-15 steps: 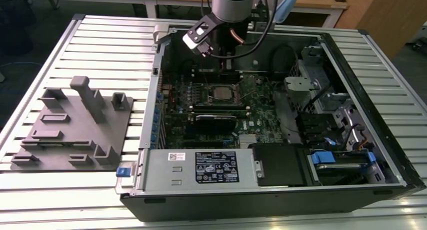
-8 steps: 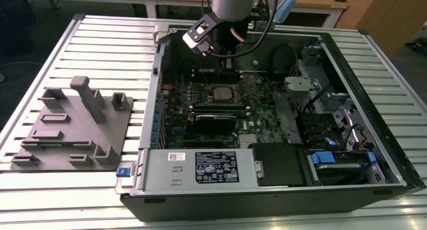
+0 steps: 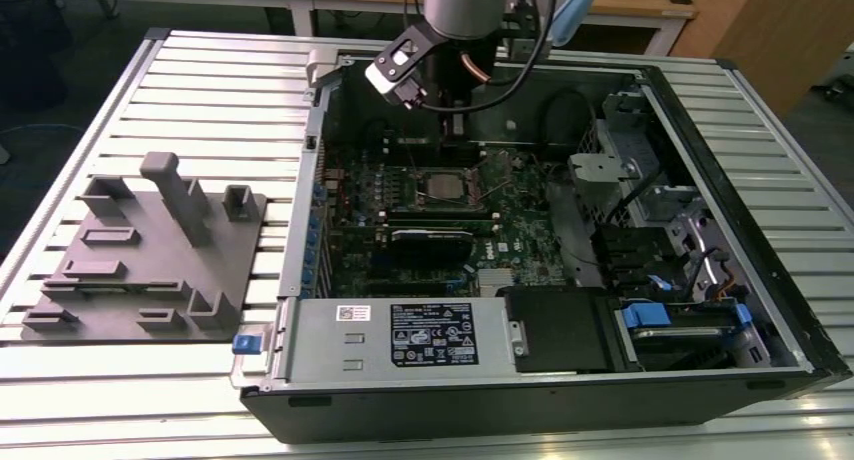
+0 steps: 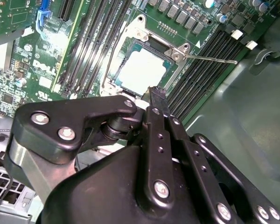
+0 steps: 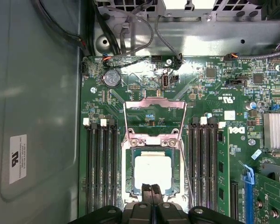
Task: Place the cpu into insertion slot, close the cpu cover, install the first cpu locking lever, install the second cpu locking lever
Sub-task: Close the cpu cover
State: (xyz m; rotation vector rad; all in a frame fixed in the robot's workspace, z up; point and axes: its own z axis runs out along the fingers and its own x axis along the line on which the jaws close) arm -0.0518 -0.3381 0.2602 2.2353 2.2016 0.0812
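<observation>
Ribbed metal worktop, wooden furniture behind.
The pale slatted worktop lies under soft, even light, with a grey moulded fixture plate on it at the exterior view's left. Beyond it stand light wooden desks and a wooden cabinet, over a dark floor.

The black gripper, made of jointed metal links with silver screws, has its two fingers pressed together into one narrow tip. This tip stands at the edge of the small flat square cpu with silver-grey top; if it touches, I cannot tell. Open beside the cpu stands the thin dark-grey metal cpu cover. A thin silver wire lever sticks out over the long black memory slots of the green motherboard
</observation>
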